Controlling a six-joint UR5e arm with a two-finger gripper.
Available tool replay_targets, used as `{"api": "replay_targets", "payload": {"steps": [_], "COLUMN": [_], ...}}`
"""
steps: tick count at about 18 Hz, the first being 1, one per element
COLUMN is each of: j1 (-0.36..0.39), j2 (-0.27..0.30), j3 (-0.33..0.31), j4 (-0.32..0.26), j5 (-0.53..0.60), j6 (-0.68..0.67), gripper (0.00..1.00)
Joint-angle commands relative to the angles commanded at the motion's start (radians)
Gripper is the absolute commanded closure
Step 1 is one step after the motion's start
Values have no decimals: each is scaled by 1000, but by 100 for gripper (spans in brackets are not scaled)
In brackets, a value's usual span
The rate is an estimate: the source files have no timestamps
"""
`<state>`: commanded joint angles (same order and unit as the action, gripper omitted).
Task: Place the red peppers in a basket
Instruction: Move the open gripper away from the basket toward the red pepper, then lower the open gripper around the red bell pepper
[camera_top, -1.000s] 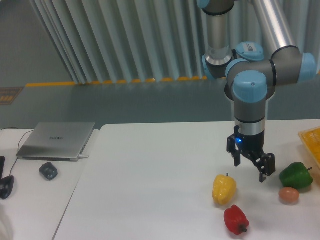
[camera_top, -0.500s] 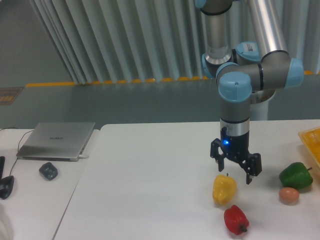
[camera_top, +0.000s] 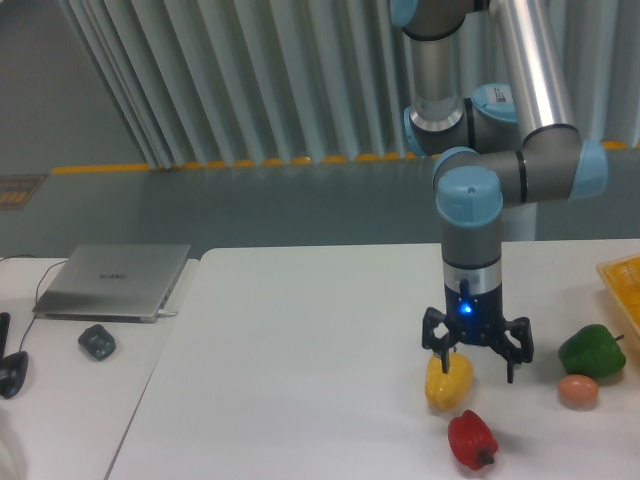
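The hand (camera_top: 476, 363) hangs spread wide and empty, its left finger just over the yellow pepper (camera_top: 447, 381). The red pepper (camera_top: 471, 439) lies on the tabletop (camera_top: 300, 380) below it, untouched. The basket (camera_top: 624, 282) peeks in at the right edge.

The claw (camera_top: 476, 362) is hanging open over the yellow pepper (camera_top: 447, 381), with the red pepper (camera_top: 472, 439) lying just in front on the white surface (camera_top: 300, 380).
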<state>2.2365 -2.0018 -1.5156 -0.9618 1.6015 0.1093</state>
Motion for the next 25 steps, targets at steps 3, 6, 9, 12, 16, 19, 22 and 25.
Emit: {"api": "replay_targets", "payload": {"steps": [3, 6, 9, 12, 16, 19, 22, 25], "j1": [-5, -29, -46, -51, -51, -49, -49, -51], "j2": [-18, -51, -80, -92, -103, -112, -124, -130], "j3": [18, 35, 51, 60, 61, 58, 61, 61], "j4": [15, 54, 98, 98, 98, 98, 101, 101], "j5": [-3, -2, -2, -2, 3, 6, 31, 31], "j6": [-58, -102, -129, -137, -161, -171, -189, -194], "gripper": [0, 0, 0, 0, 0, 0, 0, 0]}}
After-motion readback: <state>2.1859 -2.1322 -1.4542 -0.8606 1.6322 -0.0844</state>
